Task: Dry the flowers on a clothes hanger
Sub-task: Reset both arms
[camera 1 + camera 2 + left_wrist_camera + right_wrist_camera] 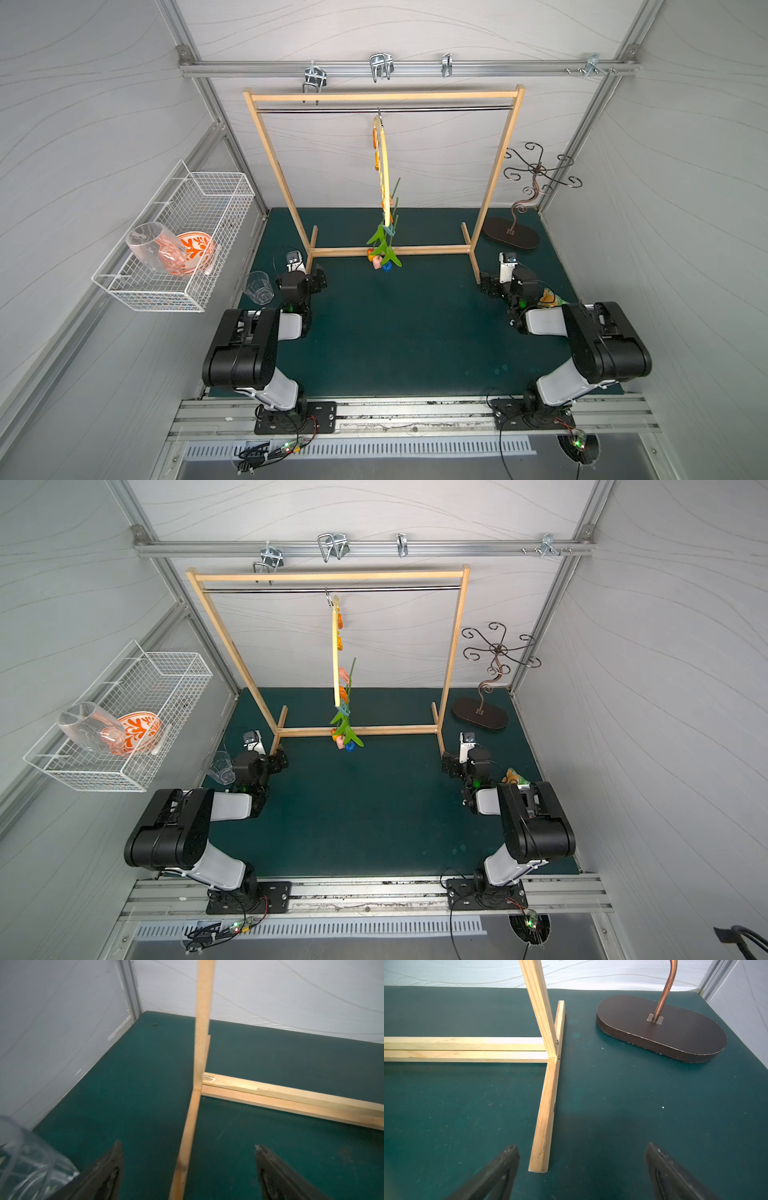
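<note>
Already flowers [380, 246] on the clothes hanger [386, 166] — left pincer [188, 1145], right pincer [582, 1146] wide, empty.

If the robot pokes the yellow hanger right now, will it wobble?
Probably, yes. The hanger hangs from the rod by one hook, so it would likely swing and twist. It looks thin, so probably light. The flowers clipped below on thin stems would likely sway too.

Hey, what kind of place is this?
Probably a robot lab test cell: aluminium frame, white wall panels, left arm and right arm bolted to a rail, wooden rack on a green mat.
</note>
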Robot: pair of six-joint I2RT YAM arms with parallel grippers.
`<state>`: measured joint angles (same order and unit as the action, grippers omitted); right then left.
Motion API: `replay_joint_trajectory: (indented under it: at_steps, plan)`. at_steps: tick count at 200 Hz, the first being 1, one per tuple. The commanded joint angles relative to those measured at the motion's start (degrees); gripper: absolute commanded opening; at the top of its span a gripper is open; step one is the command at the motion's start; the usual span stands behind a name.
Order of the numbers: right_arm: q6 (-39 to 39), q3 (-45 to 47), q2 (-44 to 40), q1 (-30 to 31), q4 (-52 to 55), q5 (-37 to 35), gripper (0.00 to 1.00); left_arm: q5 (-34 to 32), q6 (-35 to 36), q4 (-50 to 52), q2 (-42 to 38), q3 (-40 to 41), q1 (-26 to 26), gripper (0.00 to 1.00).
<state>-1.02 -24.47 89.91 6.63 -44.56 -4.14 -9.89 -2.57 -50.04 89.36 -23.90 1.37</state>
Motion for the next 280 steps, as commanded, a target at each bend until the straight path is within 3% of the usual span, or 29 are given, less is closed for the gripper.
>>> replay_joint_trajectory:
  at_steps: [1,225,246,280]
  plan:
    - [-0.4,-0.8,-0.1,0.0,-0.6,-0.2,0.99,2.5,1.1,1.6,-0.2,-0.3,-0.6,1.0]
    - [0.6,-1.6,-0.1,-1.9,0.8,4.1,0.99,2.4,1.4,2.1,-0.4,-0.2,-1.1,1.0]
    - [0.5,-1.6,0.1,-1.9,0.8,4.1,0.99,7.1,0.2,3.2,-0.7,-0.5,1.1,1.0]
    - [0.4,-1.6,0.0,-1.9,0.8,4.1,0.99,6.8,0.5,3.0,-0.5,-0.6,1.0,1.0]
